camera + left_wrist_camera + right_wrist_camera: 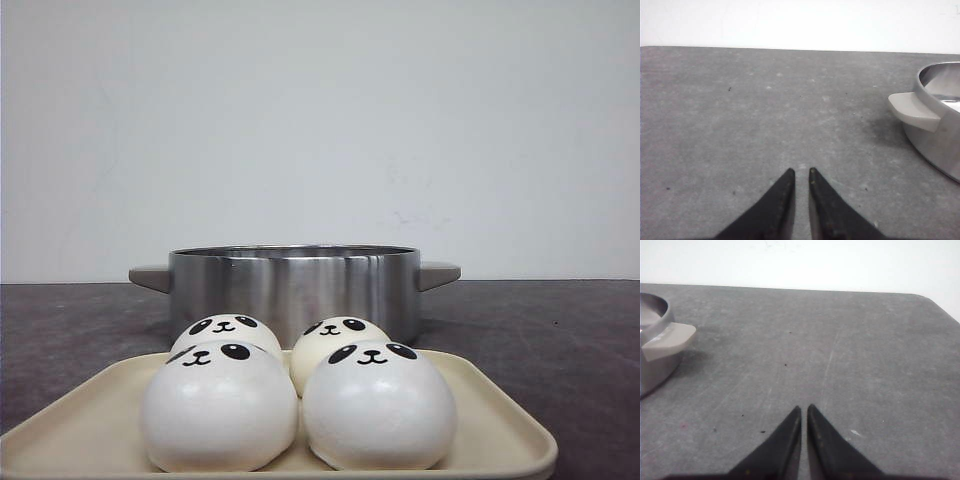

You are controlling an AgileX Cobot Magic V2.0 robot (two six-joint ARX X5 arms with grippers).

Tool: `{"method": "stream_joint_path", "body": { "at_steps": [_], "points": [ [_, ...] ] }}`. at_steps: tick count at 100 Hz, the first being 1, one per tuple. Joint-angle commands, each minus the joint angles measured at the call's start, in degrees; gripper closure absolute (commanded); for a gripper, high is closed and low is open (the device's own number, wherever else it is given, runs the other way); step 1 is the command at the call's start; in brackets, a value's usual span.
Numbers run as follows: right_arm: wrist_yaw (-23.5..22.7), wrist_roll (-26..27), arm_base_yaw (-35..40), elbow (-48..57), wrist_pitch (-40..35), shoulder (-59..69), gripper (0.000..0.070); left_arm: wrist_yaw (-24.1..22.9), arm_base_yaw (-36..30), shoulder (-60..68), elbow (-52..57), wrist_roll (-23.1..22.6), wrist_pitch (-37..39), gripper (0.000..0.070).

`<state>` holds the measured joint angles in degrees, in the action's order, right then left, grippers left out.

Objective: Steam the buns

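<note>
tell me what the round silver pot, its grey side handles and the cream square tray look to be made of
Round silver pot: brushed stainless steel, judging by its streaky reflections. Grey side handles: matte, probably plastic or silicone, with no shine. Cream square tray: smooth, faintly glossy, likely plastic or melamine, though glazed ceramic can't be excluded.

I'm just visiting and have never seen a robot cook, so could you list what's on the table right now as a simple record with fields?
buns: four white panda-faced buns, two in front, two behind
tray: cream tray holding all four buns
pot: steel pot behind the tray, no lid, grey side handles
left fingers: left gripper nearly closed, holding nothing, over bare table
right fingers: right gripper nearly closed, holding nothing
table: dark grey table
progress: no bun moved to the pot yet
</note>
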<state>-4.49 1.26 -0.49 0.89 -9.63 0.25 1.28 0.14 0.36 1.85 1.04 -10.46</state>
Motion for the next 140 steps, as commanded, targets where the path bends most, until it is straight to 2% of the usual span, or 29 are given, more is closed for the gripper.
{"method": "stream_joint_path", "body": {
  "at_steps": [1, 127, 134, 140],
  "points": [
    [0.02, -0.42, -0.13, -0.24, 0.66, -0.04, 0.0687, -0.11, 0.11, -0.04, -1.03, -0.33, -0.31, 0.07],
    [0.0, -0.39, -0.13, -0.24, 0.66, -0.04, 0.0687, -0.11, 0.11, -0.04, -1.03, -0.33, -0.31, 0.07],
    [-0.11, 1.6, -0.11, -0.24, 0.81, -0.04, 0.0687, -0.11, 0.11, -0.04, -1.03, -0.33, -0.28, 0.07],
    [-0.92, 5.49, -0.04, -0.24, 0.81, -0.04, 0.0687, -0.11, 0.11, -0.04, -1.03, -0.33, -0.24, 0.07]
  ]
}}
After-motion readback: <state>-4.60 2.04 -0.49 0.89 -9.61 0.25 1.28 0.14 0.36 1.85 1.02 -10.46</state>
